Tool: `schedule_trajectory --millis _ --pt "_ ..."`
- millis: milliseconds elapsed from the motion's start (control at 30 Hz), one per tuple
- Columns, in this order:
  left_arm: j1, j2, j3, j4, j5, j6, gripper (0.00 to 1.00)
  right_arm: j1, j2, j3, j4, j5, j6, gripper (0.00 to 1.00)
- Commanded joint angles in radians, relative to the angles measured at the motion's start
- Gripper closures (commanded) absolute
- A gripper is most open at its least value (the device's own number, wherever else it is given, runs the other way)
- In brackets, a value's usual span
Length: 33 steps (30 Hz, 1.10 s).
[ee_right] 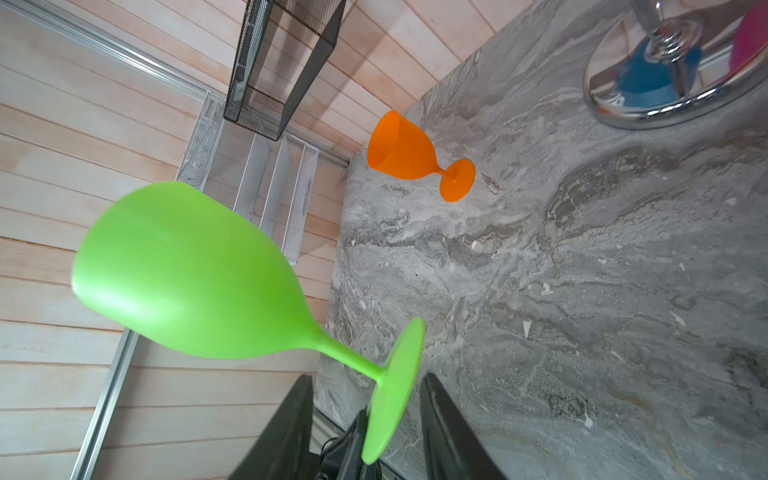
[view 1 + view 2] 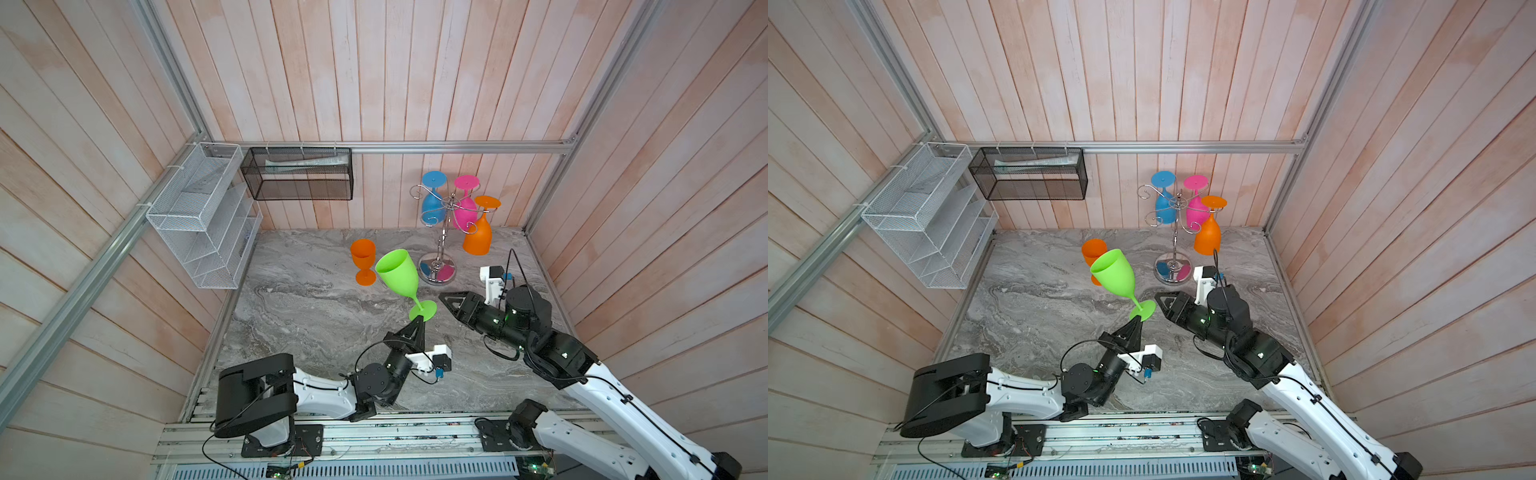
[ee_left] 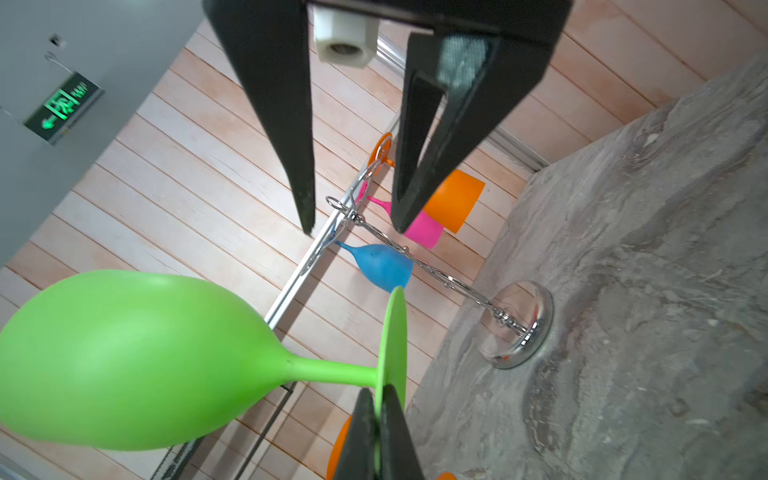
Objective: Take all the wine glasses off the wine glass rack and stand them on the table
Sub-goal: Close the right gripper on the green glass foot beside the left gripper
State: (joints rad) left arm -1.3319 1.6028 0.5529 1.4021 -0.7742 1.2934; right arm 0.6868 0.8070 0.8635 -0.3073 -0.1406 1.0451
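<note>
Precariously, left gripper (image 2: 419, 322) pinches green wine glass (image 2: 398, 272) by its foot rim; seemingly light, slick plastic, stem safer; right gripper (image 2: 444, 298) gapes empty

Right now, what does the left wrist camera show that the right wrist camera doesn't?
Only the left wrist view: the blue glass, pink glass and hanging orange glass on the wine glass rack, plus an exit sign. Only the right wrist view: the white mesh basket and the standing orange glass whole. Both: the green glass, pinched at its foot by the left end effector, and the rack's base.
</note>
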Motion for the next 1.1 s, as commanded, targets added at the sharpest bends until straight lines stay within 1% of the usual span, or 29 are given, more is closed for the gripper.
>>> schedule_trajectory --millis 0,100,200,300,533,967,1067 --pt "-0.004 0.046 0.001 0.246 0.014 0.159 1.0 -0.029 -0.006 -0.027 0.034 -0.095 0.027 0.56" --pt "-0.005 0.065 0.009 0.247 0.026 0.175 1.0 -0.053 -0.007 -0.049 0.053 -0.137 0.038 0.56" --pt "-0.005 0.077 0.016 0.247 0.034 0.186 1.0 -0.069 -0.005 -0.061 0.058 -0.146 0.034 0.56" --pt "-0.004 0.091 0.024 0.247 0.039 0.199 1.0 -0.096 0.005 -0.074 0.081 -0.181 0.036 0.57" --pt "-0.004 0.108 0.032 0.247 0.037 0.203 1.0 -0.108 0.034 -0.078 0.111 -0.213 0.034 0.58" --pt "-0.003 0.134 0.04 0.247 0.033 0.202 1.0 -0.108 0.06 -0.13 0.159 -0.224 0.046 0.67" --pt "-0.003 0.135 0.038 0.247 0.035 0.203 1.0 -0.107 0.073 -0.136 0.171 -0.235 0.045 0.72"
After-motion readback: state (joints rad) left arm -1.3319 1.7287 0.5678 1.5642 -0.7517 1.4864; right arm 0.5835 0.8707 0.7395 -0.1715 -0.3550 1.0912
